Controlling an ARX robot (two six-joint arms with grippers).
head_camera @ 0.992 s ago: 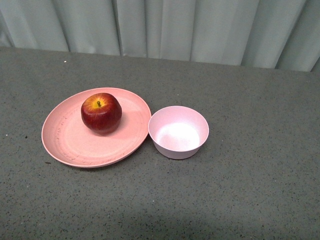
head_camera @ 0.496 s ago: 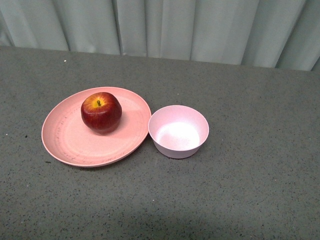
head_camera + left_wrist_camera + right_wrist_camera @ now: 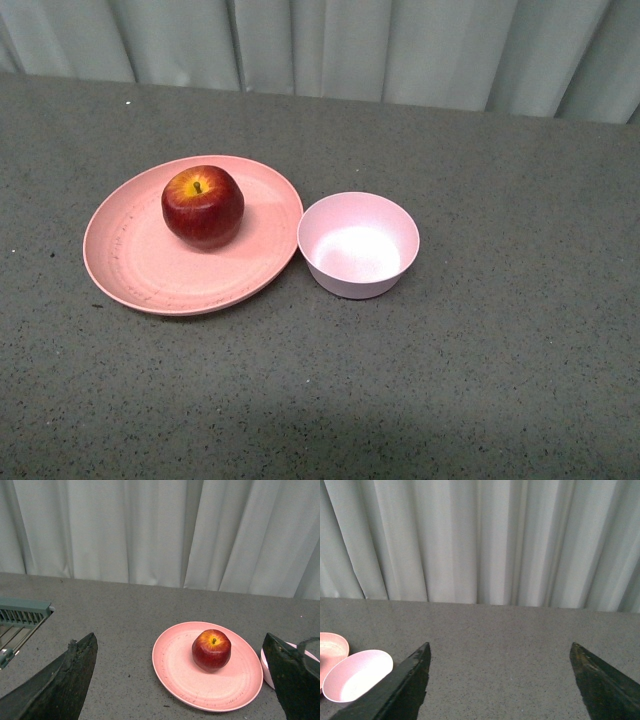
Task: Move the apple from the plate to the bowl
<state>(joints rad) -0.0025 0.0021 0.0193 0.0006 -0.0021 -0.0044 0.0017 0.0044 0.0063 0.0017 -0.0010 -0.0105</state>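
A round dark-red apple (image 3: 202,206) with a yellow-orange patch around its stem sits upright on a wide salmon-pink plate (image 3: 140,270), toward the side of the plate nearest the curtain (image 3: 350,50). A small pale pink bowl (image 3: 358,245) stands just beside the plate, its rim touching or almost touching the plate's edge, and has nothing in it. Both rest on a speckled grey table (image 3: 500,350). Neither arm shows in the front view. In the left wrist view, the left gripper (image 3: 178,637) is held above the table short of the plate, pointing toward the plate and the curtain, its two dark fingers (image 3: 65,680) spread wide and holding nothing; the apple and plate appear between them. A grey-green slatted rack (image 3: 22,615) lies well apart from the plate, on the side away from the bowl. In the right wrist view, the right gripper (image 3: 500,645) also hangs over bare table, beyond the bowl from the plate, fingers (image 3: 402,685) wide apart and holding nothing.
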